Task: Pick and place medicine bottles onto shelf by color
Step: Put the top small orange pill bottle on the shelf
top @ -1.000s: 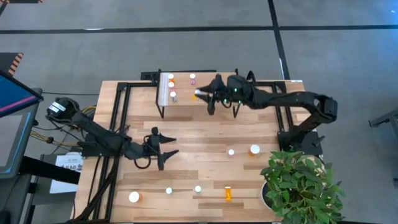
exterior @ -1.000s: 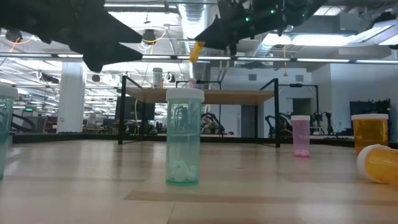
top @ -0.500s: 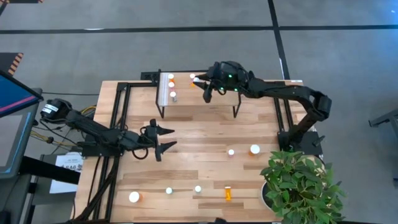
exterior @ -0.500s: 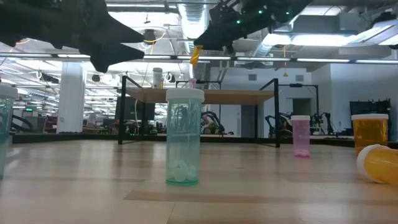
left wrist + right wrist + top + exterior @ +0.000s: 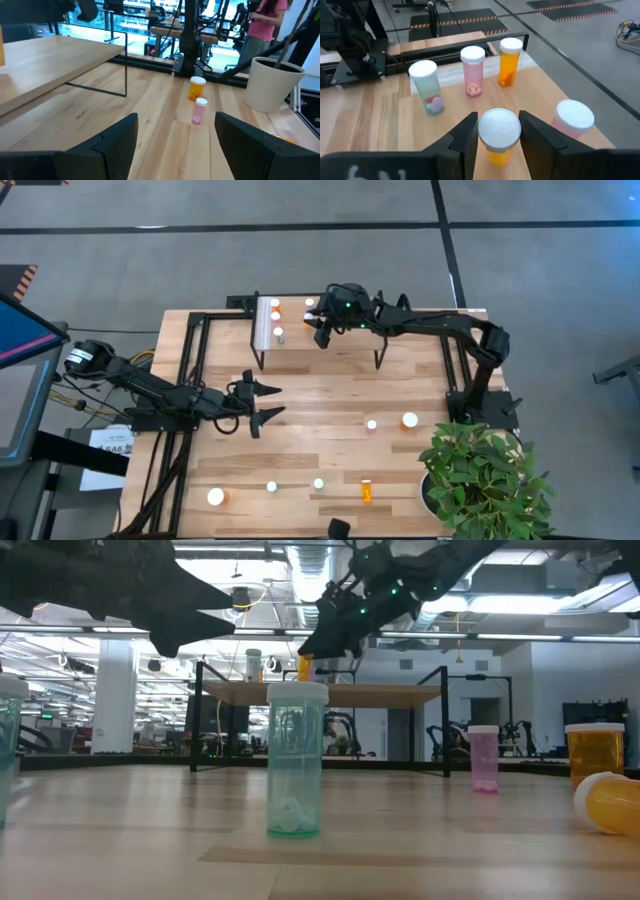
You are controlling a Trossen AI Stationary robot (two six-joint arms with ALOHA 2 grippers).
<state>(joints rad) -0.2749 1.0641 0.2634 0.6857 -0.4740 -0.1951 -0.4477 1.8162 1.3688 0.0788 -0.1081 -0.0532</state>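
At the front of the table, the leftover stuff was sitting loose: a pale green bottle (image 5: 296,760) standing up, an orange one on its side (image 5: 366,491), and a couple more white caps.

A bit further in, the left gripper (image 5: 268,402) hung over bare tabletop with its fingers spread and nothing between them. It was well apart from the action, so no worries there.

The real business was at the back, over the shelf (image 5: 375,125). The right gripper (image 5: 499,125) had its fingers pinched on either side of an orange bottle with a white cap (image 5: 497,156), held upright above the shelf top. I couldn't tell whether its base was touching the wood.

Just beside it stood a pinkish bottle (image 5: 574,120). Beyond that was a row of a green one (image 5: 427,87), a pink one (image 5: 472,70) and a standing orange one (image 5: 509,62).

My take: though it's sorting by color, the held bottle belonged right where it was, next to the pinkish one. I'd have kept it level, watched that the outer finger didn't clip the pinkish neighbour, and come down dead straight. Then I'd have let go only once the base sat flat, and lifted straight up so the cap didn't drag and tip it.
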